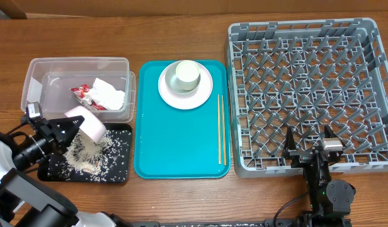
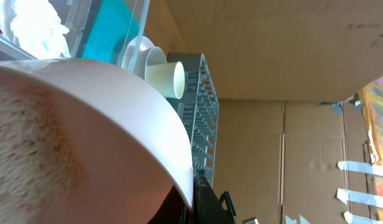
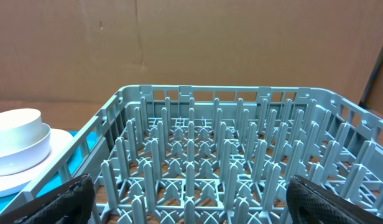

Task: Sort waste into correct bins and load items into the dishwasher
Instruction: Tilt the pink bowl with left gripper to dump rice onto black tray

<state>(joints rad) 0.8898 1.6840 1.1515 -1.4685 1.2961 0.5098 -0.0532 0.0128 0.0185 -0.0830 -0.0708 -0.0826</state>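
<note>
Overhead shows the left gripper (image 1: 73, 125) clenched on a tilted bowl (image 1: 88, 125) above the black tray (image 1: 123, 176), where rice grains (image 1: 87, 156) lie scattered. The red wrapper (image 1: 85, 94) and tissue (image 1: 109, 94) sit in the clear tub (image 1: 36, 75). The cup (image 1: 188, 74) stands in a bowl on the plate (image 1: 172, 94), with the chopsticks (image 1: 221, 129) beside it. The right gripper (image 1: 307, 148) is spread wide at the dish rack's (image 1: 301, 26) near edge.

place: lab-style robot test bench | evidence: bare wooden table (image 1: 181, 31); brown cardboard panels (image 3: 241, 37) walling it in; tape strips (image 2: 359, 167) on cardboard; grey dish rack (image 1: 307, 94) set on tabletop
</note>
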